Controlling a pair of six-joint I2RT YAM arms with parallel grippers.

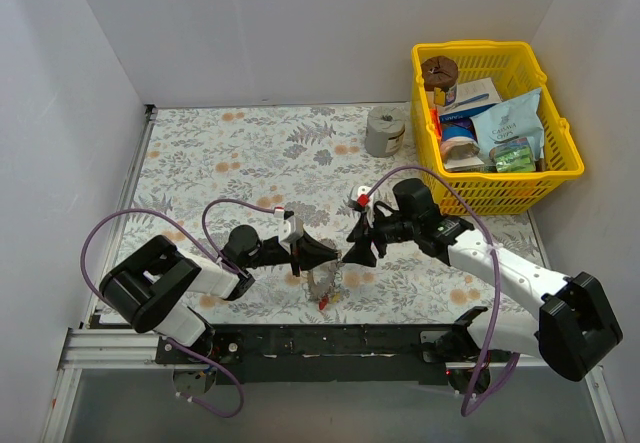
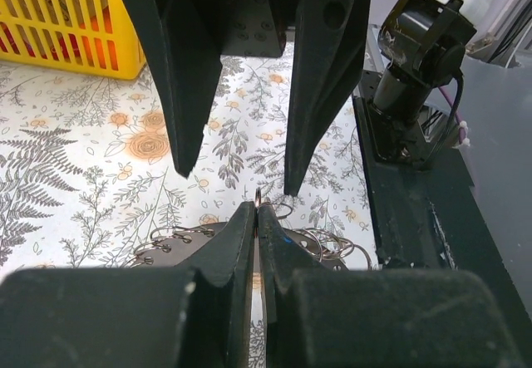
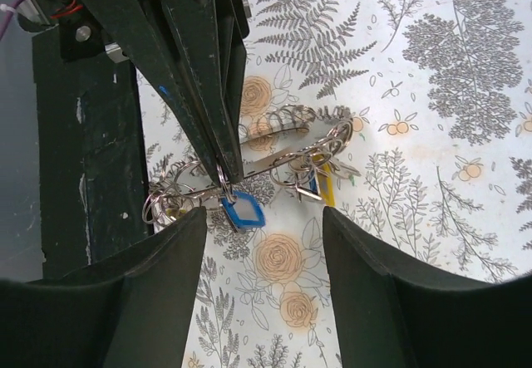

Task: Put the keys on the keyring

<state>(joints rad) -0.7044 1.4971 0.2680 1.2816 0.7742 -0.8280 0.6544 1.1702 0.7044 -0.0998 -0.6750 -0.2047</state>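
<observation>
**Left gripper pinched on the keyring, right gripper wide open beside it**

Your left gripper (image 2: 257,215) has its fingers pressed together. A thin loop of metal sticks out from between the tips. In the right wrist view the pinch sits on the keyring (image 3: 266,164), right above the blue key (image 3: 243,213).

Your right gripper (image 2: 238,183) faces the left one tip to tip, near the front middle of the table (image 1: 250,153). Its fingers (image 3: 158,293) are well apart and hold nothing. The keyring and the blue key show in the gap between them.

- Keyring: over the flowered cloth, below the two grippers in the top view. Whether its lower edge touches the cloth, you cannot tell.
- It carries a cluster of small wire rings along its band.
- Blue key: hangs at the pinch point, just under the left fingertips.
- Yellow key (image 3: 326,192): among the small rings further along the band, apart from the blue one.
- Red key (image 1: 323,304): at the near end of the keyring in the top view. How it is attached is too small to tell.

The yellow basket (image 1: 572,148) stands at the far right corner, with a grey roll (image 1: 385,131) just to its left. Both are well apart from the grippers.
</observation>
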